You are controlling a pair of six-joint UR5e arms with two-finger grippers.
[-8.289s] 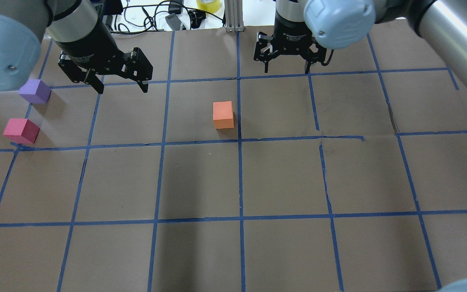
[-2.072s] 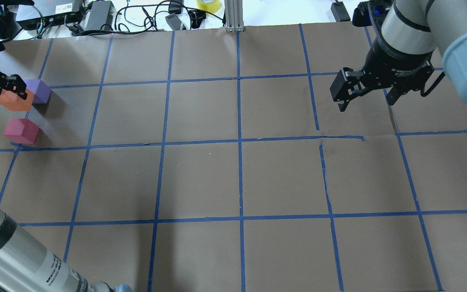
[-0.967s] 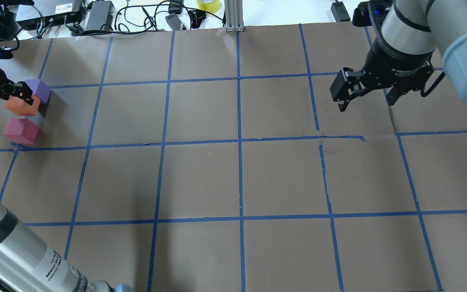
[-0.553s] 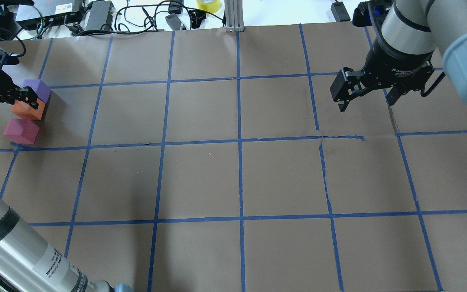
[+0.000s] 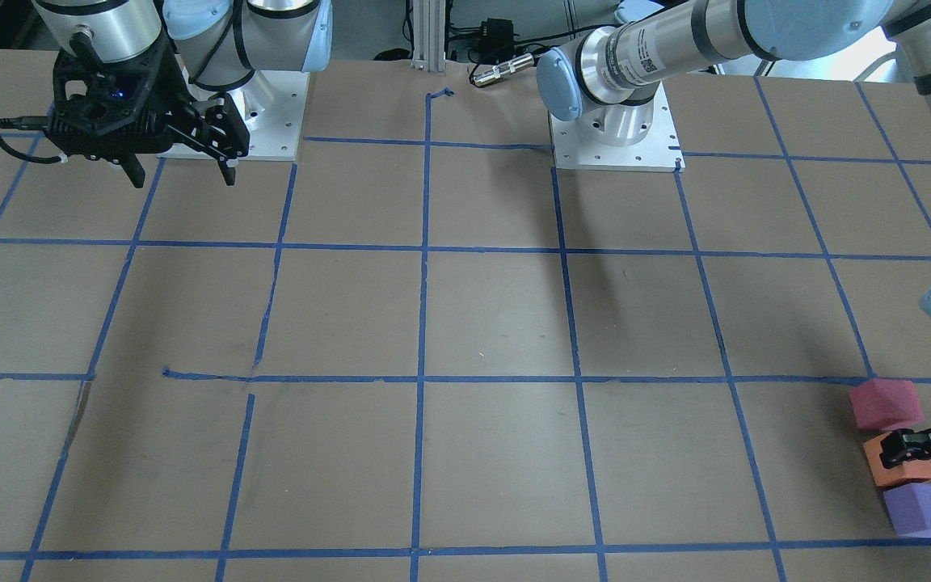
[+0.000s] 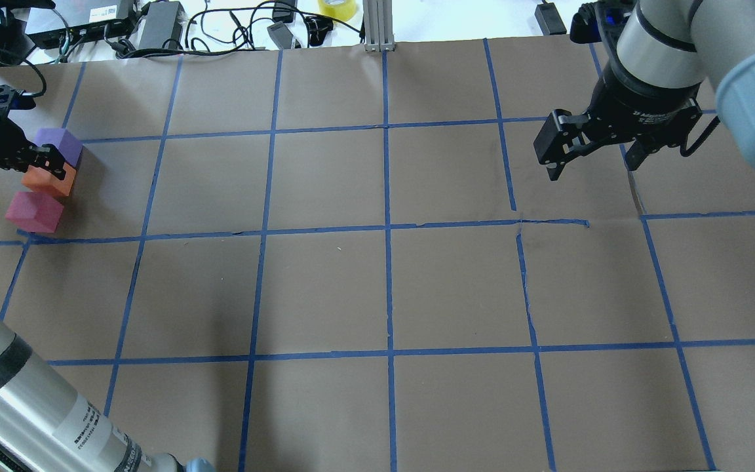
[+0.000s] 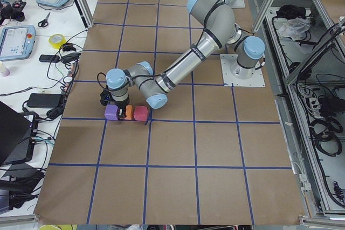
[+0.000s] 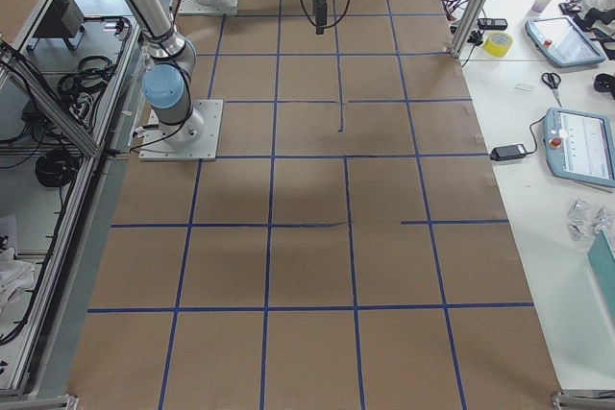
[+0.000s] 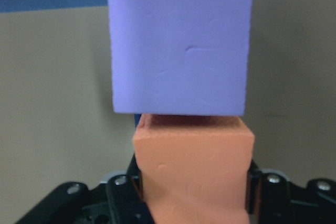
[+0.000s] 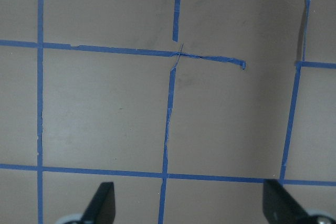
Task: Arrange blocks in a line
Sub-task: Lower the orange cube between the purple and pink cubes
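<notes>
One placement looks nearly done at the overhead view's ten o'clock: left gripper clamps the orange block between purple block at its one o'clock and pinkish-red block at seven, so letting go and lifting straight up seems next, while right gripper hangs spread.

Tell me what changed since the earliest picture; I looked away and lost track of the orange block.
The left pincer took hold of the orange block at mid-table, carried it to the robot's left and lowered it between the purple block and the pinkish-red block; it still grips it. The right pincer swung out to the robot's right, open. The other two blocks stayed put.
</notes>
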